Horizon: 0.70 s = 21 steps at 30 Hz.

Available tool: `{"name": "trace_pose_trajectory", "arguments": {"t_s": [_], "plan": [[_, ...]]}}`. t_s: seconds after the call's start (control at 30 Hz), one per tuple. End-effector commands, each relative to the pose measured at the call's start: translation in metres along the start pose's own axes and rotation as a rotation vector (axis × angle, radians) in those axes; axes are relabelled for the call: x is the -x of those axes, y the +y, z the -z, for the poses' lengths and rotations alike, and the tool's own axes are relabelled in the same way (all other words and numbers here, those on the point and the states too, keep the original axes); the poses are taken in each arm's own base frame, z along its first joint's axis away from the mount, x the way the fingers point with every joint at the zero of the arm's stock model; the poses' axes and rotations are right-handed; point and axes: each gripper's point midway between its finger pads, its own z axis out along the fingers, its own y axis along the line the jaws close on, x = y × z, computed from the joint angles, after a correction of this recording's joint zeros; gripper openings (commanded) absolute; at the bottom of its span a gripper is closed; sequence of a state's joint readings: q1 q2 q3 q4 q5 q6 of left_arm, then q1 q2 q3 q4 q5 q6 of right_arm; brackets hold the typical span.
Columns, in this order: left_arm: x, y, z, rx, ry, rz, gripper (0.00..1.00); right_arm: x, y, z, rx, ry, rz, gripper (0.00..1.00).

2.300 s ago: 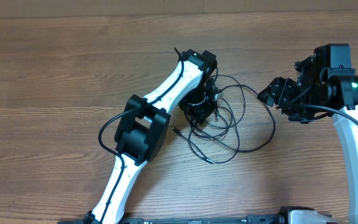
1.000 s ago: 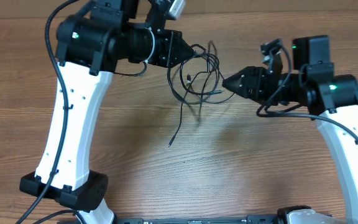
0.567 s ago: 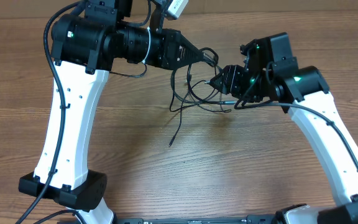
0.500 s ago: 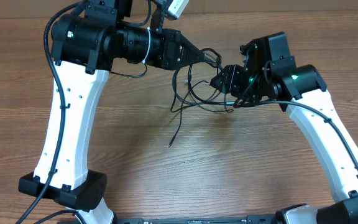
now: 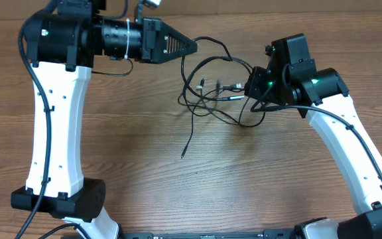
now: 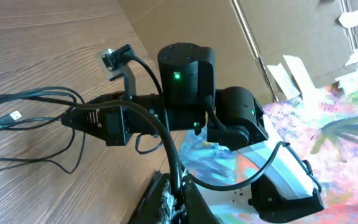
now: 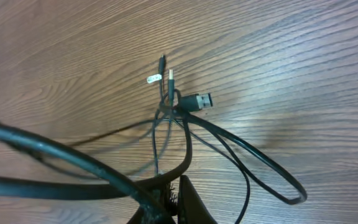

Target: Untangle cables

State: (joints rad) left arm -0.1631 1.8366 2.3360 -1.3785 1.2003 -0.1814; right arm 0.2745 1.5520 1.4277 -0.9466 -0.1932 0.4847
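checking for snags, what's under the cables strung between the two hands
Only bare wooden table shows under the cables. Hidden: slivers of wood behind each strand, and the bits pinched in the left hand and right hand.

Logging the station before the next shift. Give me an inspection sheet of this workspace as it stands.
Surface: wood-grain table.
Job's things: the cables, thin black cords in one tangle, strung between both hands, one end hanging low.
Clutter: nothing seen.
Hands: left hand shut on the cables; right hand shut on the cables.
Cables: arm wiring runs down the left arm.
Surroundings: cardboard and a colourful painted sheet beyond the table, in the left wrist view.
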Motion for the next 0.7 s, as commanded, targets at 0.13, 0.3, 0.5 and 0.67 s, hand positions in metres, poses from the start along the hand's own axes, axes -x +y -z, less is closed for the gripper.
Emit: {"name": "trace_pose_trajectory", "arguments": {"t_s": [0.13,0.3,0.5,0.67], "plan": [[-0.001,-0.011,0.007,0.014,-0.021,-0.039,0.04,0.004,0.005,0.006,0.023,-0.007,0.022,0.04],[0.010,-0.007,0.012,0.038,-0.062,-0.052,0.04,0.012,0.005,0.016,0.029,-0.034,0.015,0.04],[0.025,-0.022,0.017,0.021,-0.116,-0.078,0.04,0.023,0.010,0.041,0.051,-0.084,0.036,0.04],[0.032,-0.055,0.029,-0.002,-0.180,-0.161,0.04,0.039,0.031,0.080,0.099,-0.170,0.113,0.07]]}}
